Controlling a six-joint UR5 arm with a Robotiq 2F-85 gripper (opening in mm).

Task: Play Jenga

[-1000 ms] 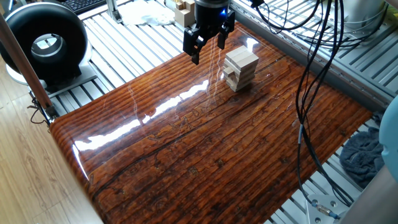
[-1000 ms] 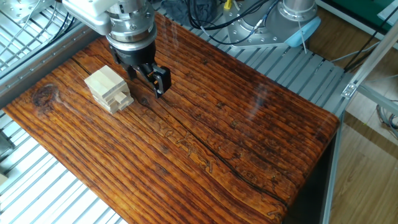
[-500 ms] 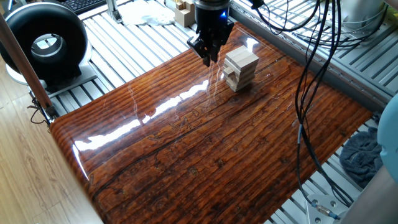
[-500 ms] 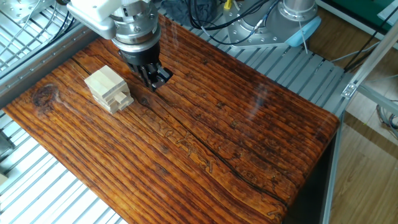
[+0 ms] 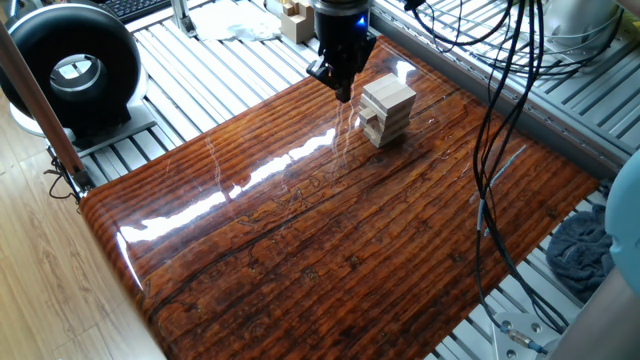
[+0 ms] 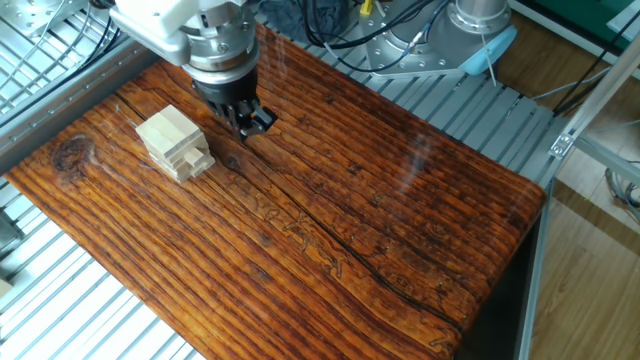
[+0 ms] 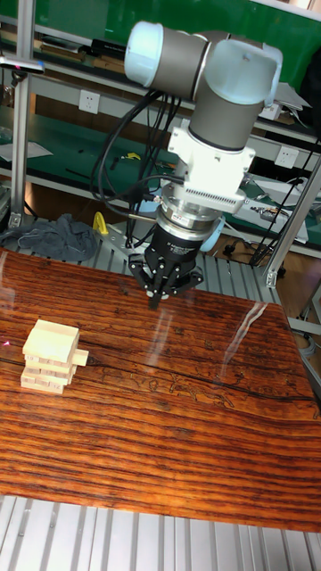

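Observation:
The Jenga tower (image 5: 387,108) (image 6: 174,144) (image 7: 51,357) is a short stack of pale wooden blocks in crosswise layers, standing on the dark wooden table (image 5: 330,230). One block sticks out a little from a lower layer. My gripper (image 5: 342,90) (image 6: 252,126) (image 7: 160,296) hangs well above the table beside the tower, a small gap apart, not touching it. Its black fingers are shut together with nothing between them.
A black round fan (image 5: 75,68) stands off the table's left corner. Pale wooden pieces (image 5: 295,18) lie on the slatted bench behind the arm. Black cables (image 5: 505,120) hang over the table's right side. A grey cloth (image 5: 585,250) lies at the far right.
The gripper's fingers went from spread open to shut. It also shifted slightly toward the tower. The tower has not moved.

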